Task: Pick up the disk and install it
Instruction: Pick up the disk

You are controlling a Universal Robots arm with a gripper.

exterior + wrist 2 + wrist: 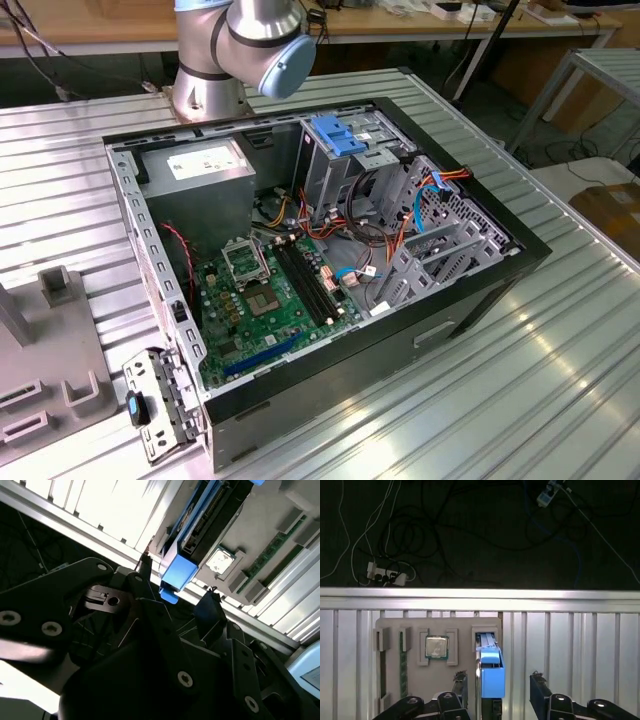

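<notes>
The disk point(490, 672) is a dark slab with a bright blue bracket, standing on edge in a slot of a grey holder point(415, 680). In both wrist views my gripper point(500, 687) is open, one black fingertip point(461, 684) close beside the disk and the other fingertip point(538, 690) farther off on the opposite side. Neither touches it. In the second wrist view the disk point(200, 525) ends in a blue tab that reaches toward my gripper point(177, 590).
The holder also carries a processor chip point(436, 646) and a memory stick point(402, 665). In the exterior view an open computer case point(480, 300) lies on the ribbed metal table point(560, 400), with a drive cage point(345, 165), loose cables and the arm's base point(240, 50) behind.
</notes>
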